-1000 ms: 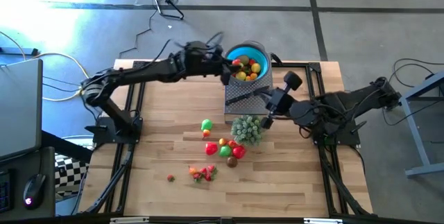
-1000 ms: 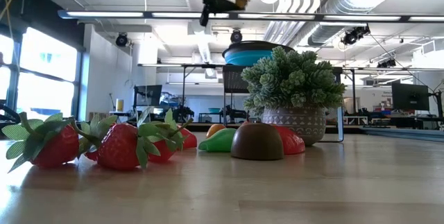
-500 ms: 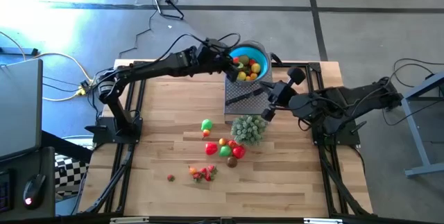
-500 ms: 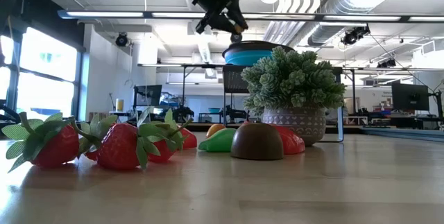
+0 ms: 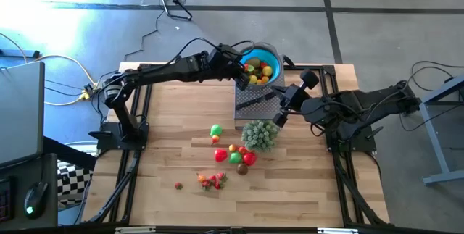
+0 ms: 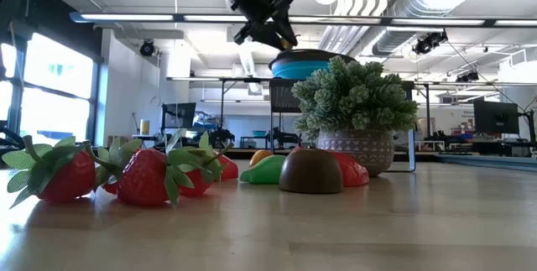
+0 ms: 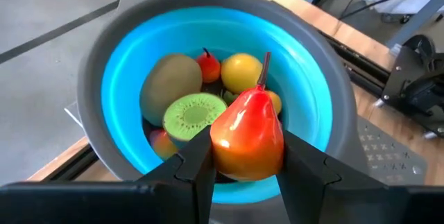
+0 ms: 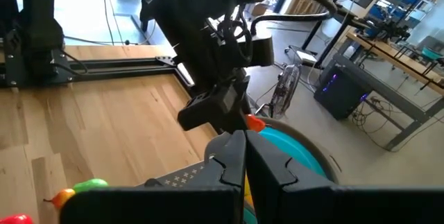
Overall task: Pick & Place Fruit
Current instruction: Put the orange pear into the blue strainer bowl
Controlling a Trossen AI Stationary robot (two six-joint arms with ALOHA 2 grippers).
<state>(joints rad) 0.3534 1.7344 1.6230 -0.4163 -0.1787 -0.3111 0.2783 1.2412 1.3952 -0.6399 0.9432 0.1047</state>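
Where high view blurs, left wrist shows pear (image 7: 248,135) clamped over bowl (image 7: 111,57).

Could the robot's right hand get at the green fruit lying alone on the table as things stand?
Probably not directly: the right hand is shut, and it is high above the table, away from the green fruit. It would need to open and move down to it.

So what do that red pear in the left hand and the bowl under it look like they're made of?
Red pear: likely glossy moulded plastic, with sharp white highlights on its skin. Bowl: matte blue inside with a grey rim, no glare, perhaps silicone or soft plastic; hard to confirm.
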